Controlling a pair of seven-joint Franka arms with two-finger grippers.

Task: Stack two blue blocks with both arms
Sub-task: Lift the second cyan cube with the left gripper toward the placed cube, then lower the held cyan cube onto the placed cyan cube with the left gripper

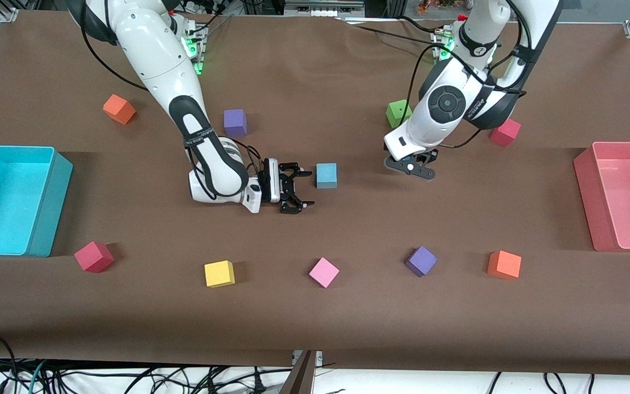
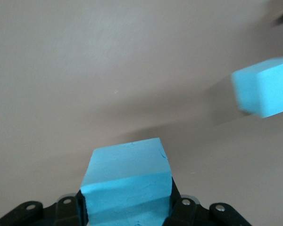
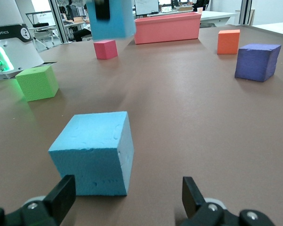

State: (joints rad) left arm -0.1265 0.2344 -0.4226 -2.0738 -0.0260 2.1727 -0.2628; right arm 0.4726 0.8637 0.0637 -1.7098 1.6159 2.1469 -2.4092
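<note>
**A:** Front view first: where were the blocks? I only spotted one blue block (image 1: 326, 175) on the table, mid-table just beside the right gripper (image 1: 296, 187), whose jaws stood wide open and empty, lying low and pointing at it.

**B:** Yeah, and the left gripper (image 1: 414, 166) hung in the air toward the left arm's end from that block. You couldn't see its load from there. Left wrist view sorted it: the jaws were clamped on the second blue block (image 2: 127, 181), pinching two opposite side faces, with the table block (image 2: 264, 87) off in the distance.

**A:** Right wrist view had the table block (image 3: 95, 153) sitting flat ahead of the open fingers (image 3: 61, 194), and the held block (image 3: 111, 19) floating up top.

**B:** Looked like foam to me, so probably light and a bit squishy, not slippery. I'd grab flat opposite sides, mid-height.

**A:** Any writing?

**B:** "ROBOTICS" on a white housing (image 3: 12, 44) in the right wrist view. Arm labels in the front view were unreadable.
</note>
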